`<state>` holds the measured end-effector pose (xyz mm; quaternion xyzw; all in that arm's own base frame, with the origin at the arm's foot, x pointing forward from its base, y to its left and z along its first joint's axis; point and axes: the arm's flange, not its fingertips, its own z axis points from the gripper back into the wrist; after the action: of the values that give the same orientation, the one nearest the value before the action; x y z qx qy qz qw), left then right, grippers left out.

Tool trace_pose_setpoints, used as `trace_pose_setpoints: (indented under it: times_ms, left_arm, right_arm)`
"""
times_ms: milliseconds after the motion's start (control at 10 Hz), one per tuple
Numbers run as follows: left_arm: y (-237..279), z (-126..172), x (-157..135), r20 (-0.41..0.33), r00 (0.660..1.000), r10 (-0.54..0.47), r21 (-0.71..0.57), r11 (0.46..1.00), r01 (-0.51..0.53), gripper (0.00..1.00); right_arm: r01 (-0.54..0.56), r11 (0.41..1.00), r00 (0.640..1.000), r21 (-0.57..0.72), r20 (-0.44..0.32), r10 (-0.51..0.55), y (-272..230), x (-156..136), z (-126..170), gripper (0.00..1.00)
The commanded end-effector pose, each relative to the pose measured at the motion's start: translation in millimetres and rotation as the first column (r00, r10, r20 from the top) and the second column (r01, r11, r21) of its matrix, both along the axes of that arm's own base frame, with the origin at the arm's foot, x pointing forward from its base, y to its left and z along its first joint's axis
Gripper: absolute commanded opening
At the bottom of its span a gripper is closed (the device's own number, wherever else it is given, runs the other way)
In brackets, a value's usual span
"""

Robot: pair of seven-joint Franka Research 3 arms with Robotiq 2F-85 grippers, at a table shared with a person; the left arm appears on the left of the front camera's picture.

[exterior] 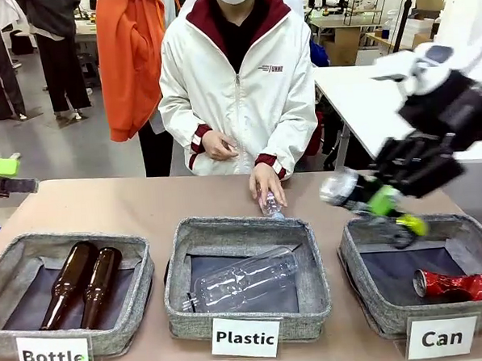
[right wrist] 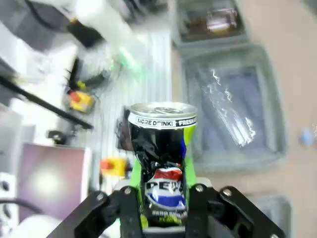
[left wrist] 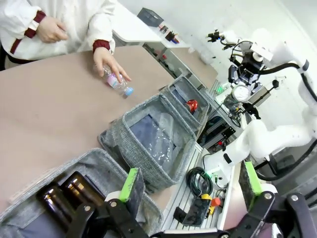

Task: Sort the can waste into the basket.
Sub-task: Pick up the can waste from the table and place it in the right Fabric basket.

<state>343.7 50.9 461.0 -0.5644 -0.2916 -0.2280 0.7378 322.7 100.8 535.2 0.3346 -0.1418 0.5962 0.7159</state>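
The right hand (exterior: 385, 199) clamps the dark can (right wrist: 161, 163) above the Can basket (exterior: 361, 281). The left hand (left wrist: 190, 188) gapes wide, holding nothing.

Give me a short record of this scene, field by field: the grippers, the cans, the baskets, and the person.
right gripper: shut on the dark can, above the Can basket
left gripper: open, holding nothing
red can: crushed, lying in the Can basket
Plastic basket: one clear bottle
Bottle basket: two brown bottles
person's hand: on a small bottle on the table
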Motion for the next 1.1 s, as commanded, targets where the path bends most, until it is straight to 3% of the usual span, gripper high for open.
trace_pose_setpoints:
  times_ms: [0, 100, 200, 300, 400, 700, 1000]
  left_arm:
    - [0, 1, 0, 0.0, 1.0, -0.005, -0.001, 1.0, 0.005, 1.0]
    - [0, 1, 0, 0.0, 1.0, -0.005, -0.001, 1.0, 0.005, 1.0]
    - [0, 1, 0, 0.0, 1.0, -0.005, -0.001, 1.0, 0.005, 1.0]
    - [0, 1, 0, 0.0, 1.0, -0.005, -0.001, 1.0, 0.005, 1.0]
    - [0, 1, 0, 0.0, 1.0, -0.005, -0.001, 1.0, 0.005, 1.0]
    - [0, 1, 0, 0.0, 1.0, -0.005, -0.001, 1.0, 0.005, 1.0]
    - [0, 1, 0, 0.0, 1.0, -0.005, -0.001, 1.0, 0.005, 1.0]
  right_arm:
    - [0.24, 0.956, 0.967, -0.168, 0.126, -0.22, -53, -15, 0, 0.0]
    - [0.445, 0.849, 0.893, -0.284, 0.206, -0.399, -84, -16, -6, 0.0]
    - [0.596, 0.712, 0.798, -0.372, 0.375, -0.472, -112, -8, -9, 0.0]
    - [0.63, 0.626, 0.775, -0.461, 0.42, -0.471, -124, -2, -16, 0.0]
    - [0.633, 0.597, 0.774, -0.493, 0.418, -0.475, -128, 0, -22, 0.0]
    - [0.583, 0.644, 0.813, -0.495, 0.372, -0.449, -134, 8, -30, 0.0]
    - [0.561, 0.667, 0.828, -0.49, 0.351, -0.438, -135, 7, -36, 0.0]
